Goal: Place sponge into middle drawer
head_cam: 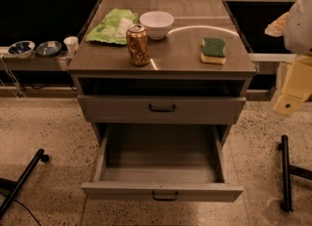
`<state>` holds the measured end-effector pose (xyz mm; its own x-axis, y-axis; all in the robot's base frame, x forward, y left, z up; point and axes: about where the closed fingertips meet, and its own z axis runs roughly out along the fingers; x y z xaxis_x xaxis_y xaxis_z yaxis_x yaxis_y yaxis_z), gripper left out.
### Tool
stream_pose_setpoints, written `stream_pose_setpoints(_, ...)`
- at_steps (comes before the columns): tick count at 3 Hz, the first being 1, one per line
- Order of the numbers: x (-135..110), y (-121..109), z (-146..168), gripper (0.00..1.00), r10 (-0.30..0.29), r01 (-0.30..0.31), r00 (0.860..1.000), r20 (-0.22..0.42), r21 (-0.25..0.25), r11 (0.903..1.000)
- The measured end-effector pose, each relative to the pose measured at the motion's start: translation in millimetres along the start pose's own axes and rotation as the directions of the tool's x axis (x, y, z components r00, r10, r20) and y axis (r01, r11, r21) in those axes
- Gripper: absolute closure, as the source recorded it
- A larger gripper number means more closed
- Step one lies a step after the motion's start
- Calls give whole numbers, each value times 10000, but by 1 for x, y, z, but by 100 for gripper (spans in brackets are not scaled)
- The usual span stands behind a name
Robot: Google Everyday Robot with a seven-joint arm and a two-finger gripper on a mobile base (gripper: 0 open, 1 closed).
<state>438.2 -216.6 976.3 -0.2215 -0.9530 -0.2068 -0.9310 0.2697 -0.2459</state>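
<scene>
The sponge [213, 50], dark green on top of yellow foam, lies flat on the right side of the cabinet top. The middle drawer [161, 191], the lower of the two grey fronts, is pulled far out and its deep box shows nothing inside. Its small dark bar handle [165, 196] sits at the centre of the front. My gripper [289, 102] and its pale arm hang at the right edge of the view. It is beside the cabinet, right of and below the sponge, and touches nothing.
A copper-coloured can [137, 45], a white bowl [156, 24] and a light green crinkly bag [113, 25] stand on the left and back of the top. The upper grey drawer front [162, 108] is nearly closed. Dark chair legs [285, 171] stand on the floor at right.
</scene>
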Motion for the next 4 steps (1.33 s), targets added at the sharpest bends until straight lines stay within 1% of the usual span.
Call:
stream_pose_setpoints(1,-2,-7,2,0,43,-43,9999,140,59,10000)
stream_pose_setpoints(2,-14,-59,18,0,345,-389,9922,1200,349,9986)
stream_pose_setpoints(3,-39,-137,43,0,1241,-1497,9467,2974,647,9866)
stream_pose_setpoints(4,-47,-202,62,0,2589,-3337,8557,4480,952,9379)
